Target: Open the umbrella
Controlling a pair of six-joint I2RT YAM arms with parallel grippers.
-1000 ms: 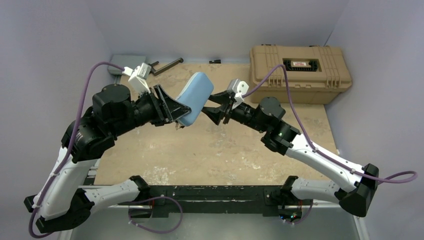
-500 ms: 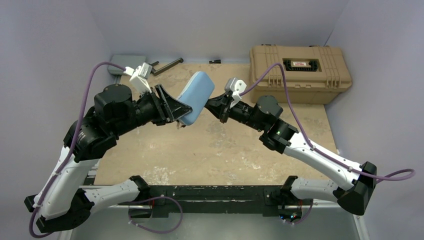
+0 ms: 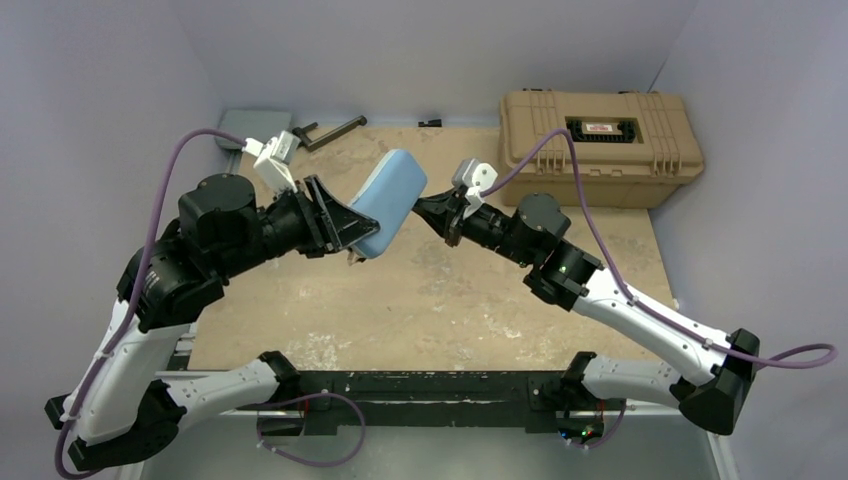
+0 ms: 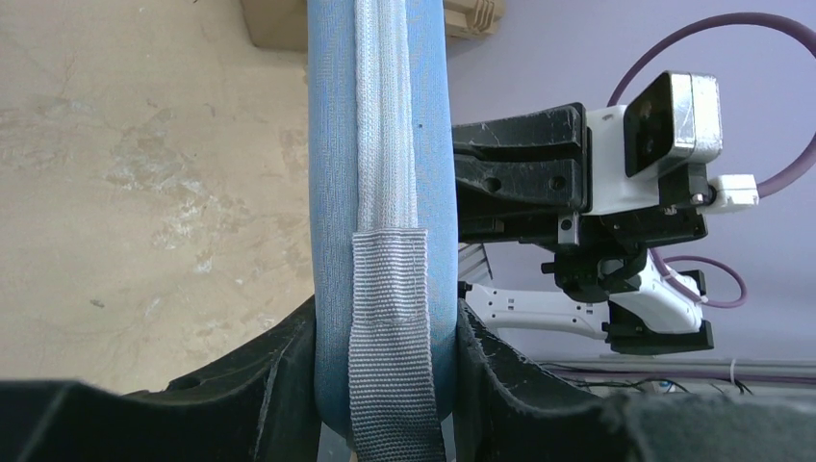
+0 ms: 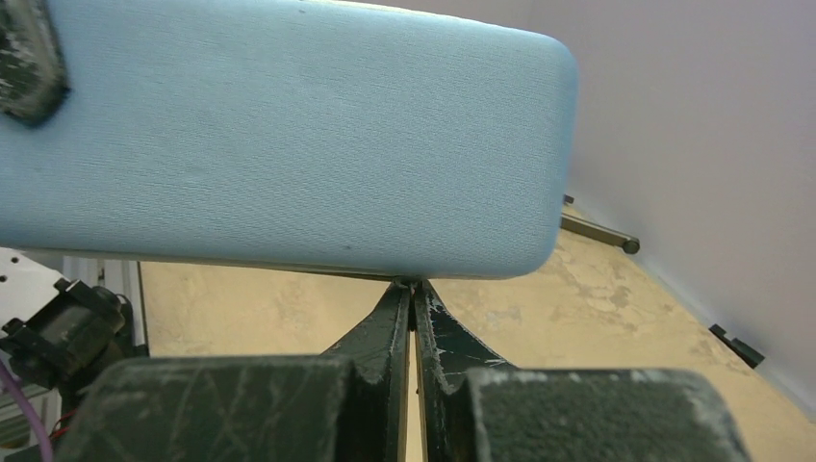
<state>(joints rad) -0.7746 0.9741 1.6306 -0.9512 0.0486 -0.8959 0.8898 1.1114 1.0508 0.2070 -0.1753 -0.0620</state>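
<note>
The left claw is clamped on the near, lower end of an oblong light-blue fabric pouch. One black finger presses each broad face, and the pouch is held off the mottled beige worktop, tilting up and away from the robot. In the left wrist view, a pale zip seam runs along the pouch's narrow edge. A grey woven strap lies over that seam at the gripped end.

The right claw comes in from the pouch's right side with its two fingers pressed flat together, and its tip touches the pouch's long edge. A small dark speck sits right at that tip. The right wrist view is too close and dim to say whether a zip tab is caught between the fingers or the tip only rests against the fabric.

To the right of the pouch and farther back, a tan hard-plastic toolbox with a black handle set in its lid stands with the lid down. To the left of the pouch and farther back, a slim dark metal bar lies next to a flat grey block.

Where the umbrella is I cannot tell, because no canopy, shaft or handle can be made out in any of the three views.
</note>
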